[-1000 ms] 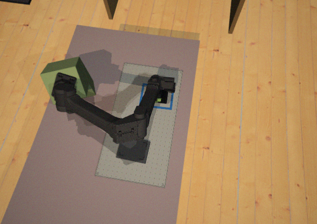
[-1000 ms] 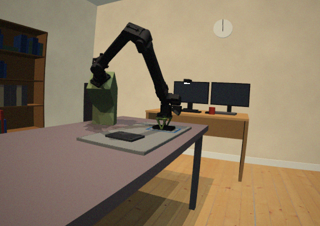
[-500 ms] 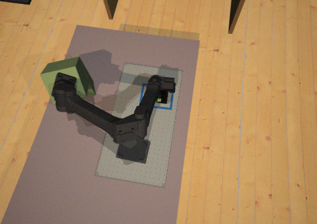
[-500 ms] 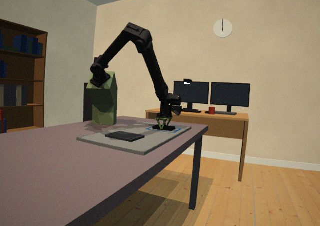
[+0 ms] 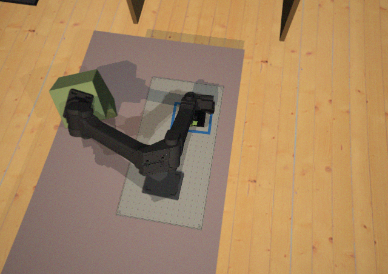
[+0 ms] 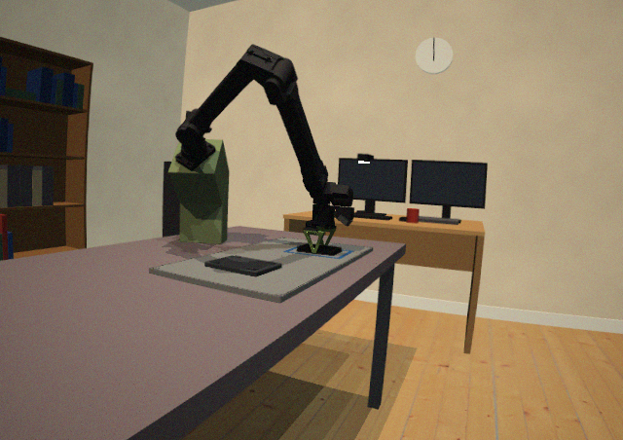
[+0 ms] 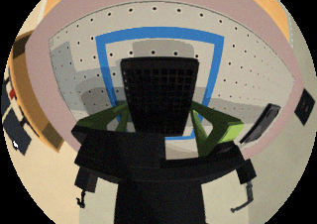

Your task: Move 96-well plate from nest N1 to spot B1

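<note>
Counting around grey deck (image 6: 281, 286):
- one arm (image 6: 297, 118) reaching over deck, one gripper (image 6: 318, 238) hanging above its far end
- one 96-well plate (image 7: 160, 95) sitting on deck
- one blue taped outline (image 5: 207, 131) marking deck's far end
- one dark plate nest (image 6: 242, 265) lying mid-deck
- one green pedestal (image 6: 201, 208) standing beside deck
- two monitors (image 6: 372, 179) showing behind deck
- one red mug (image 6: 412, 215) sitting near monitors
- one wall clock (image 6: 433, 55) hanging above

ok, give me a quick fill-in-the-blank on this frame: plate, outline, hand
The plate lies inside the ____ taped outline.
The hand is ____, its fingers straddling the plate.
The nest sits on the grey ____.
The arm's base stands on a ____ block.

Missing: blue; open; deck; green
</note>
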